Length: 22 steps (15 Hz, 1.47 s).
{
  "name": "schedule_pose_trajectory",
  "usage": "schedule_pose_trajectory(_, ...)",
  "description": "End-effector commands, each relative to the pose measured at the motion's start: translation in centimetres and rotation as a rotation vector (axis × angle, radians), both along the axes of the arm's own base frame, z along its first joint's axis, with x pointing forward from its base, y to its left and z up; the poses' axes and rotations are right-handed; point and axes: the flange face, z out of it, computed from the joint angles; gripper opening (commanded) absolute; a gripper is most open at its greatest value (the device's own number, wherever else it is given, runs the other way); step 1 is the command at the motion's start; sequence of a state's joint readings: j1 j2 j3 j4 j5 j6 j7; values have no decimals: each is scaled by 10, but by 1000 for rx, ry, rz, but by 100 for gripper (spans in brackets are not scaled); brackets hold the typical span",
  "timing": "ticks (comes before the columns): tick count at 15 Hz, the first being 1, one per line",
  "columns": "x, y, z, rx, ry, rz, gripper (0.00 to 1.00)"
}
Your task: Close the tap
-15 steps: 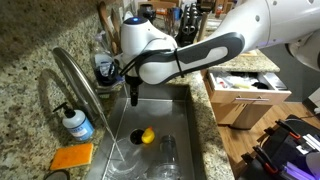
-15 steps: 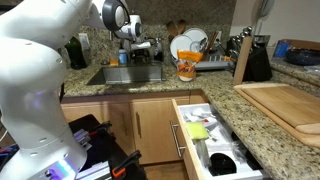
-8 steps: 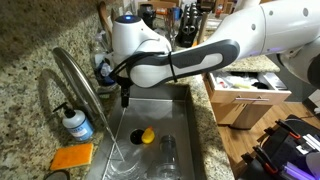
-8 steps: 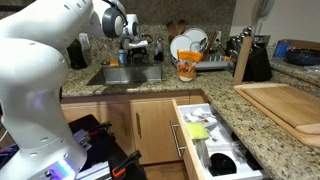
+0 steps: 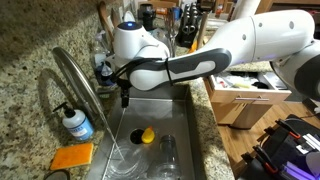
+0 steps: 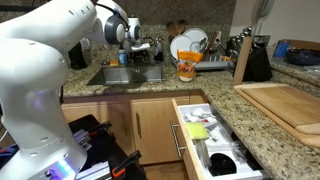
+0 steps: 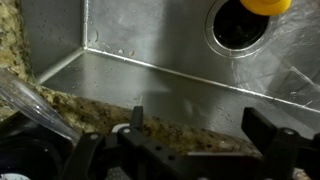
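Far left in an exterior view, an orange sponge (image 5: 72, 156) lies on the granite worktop (image 5: 35, 140), w/ a small blue soap bottle (image 5: 75, 123) just beside it. The tap (image 5: 82, 85) rises next to the bottle & arches right, over the sink (image 5: 165, 110). A thin pale line drops from its tip into the basin, prob. water. Just right of the spout the fingers (image 5: 125, 97) hang pointing down near the sink's left rim, apart from the tap as far as can be seen. In the wrist view the fingers (image 7: 85, 160) are spread wide w/ nothing betw. them and nothing touched; under them are the worktop edge & the steel basin. A yellow thing (image 5: 146, 135) sits at the drain, and a clear glass (image 5: 167, 155) lies near it. Further right is an open drawer (image 5: 245, 85).
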State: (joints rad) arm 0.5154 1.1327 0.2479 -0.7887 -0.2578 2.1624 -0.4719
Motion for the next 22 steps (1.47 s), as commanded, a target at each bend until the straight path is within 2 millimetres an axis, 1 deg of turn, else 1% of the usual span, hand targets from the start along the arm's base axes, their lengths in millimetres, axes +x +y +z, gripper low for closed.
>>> schedule_pose_trajectory(1, 11, 6, 9, 39, -79, 46, 100)
schedule_pose_trajectory(4, 15, 8, 15, 91, -90, 45, 100)
schedule_pose_trajectory(5, 11, 6, 17, 57, -69, 27, 100)
schedule_pose_trajectory(8, 13, 7, 17, 74, -76, 25, 100)
schedule_pose_trajectory(9, 14, 7, 16, 105, -67, 21, 100)
schedule_pose_trajectory(10, 15, 9, 19, 160, -65, 33, 100)
schedule_pose_trajectory(14, 16, 13, 27, 246, -49, 15, 100)
schedule_pose_trajectory(15, 17, 11, 26, 233, -42, -31, 100)
schedule_pose_trajectory(16, 11, 16, 28, 205, -47, -5, 100)
schedule_pose_trajectory(17, 12, 15, 29, 209, -44, -15, 100)
schedule_pose_trajectory(19, 15, 11, 25, 205, -43, -20, 100)
schedule_pose_trajectory(22, 22, 0, 10, 212, -29, -10, 100)
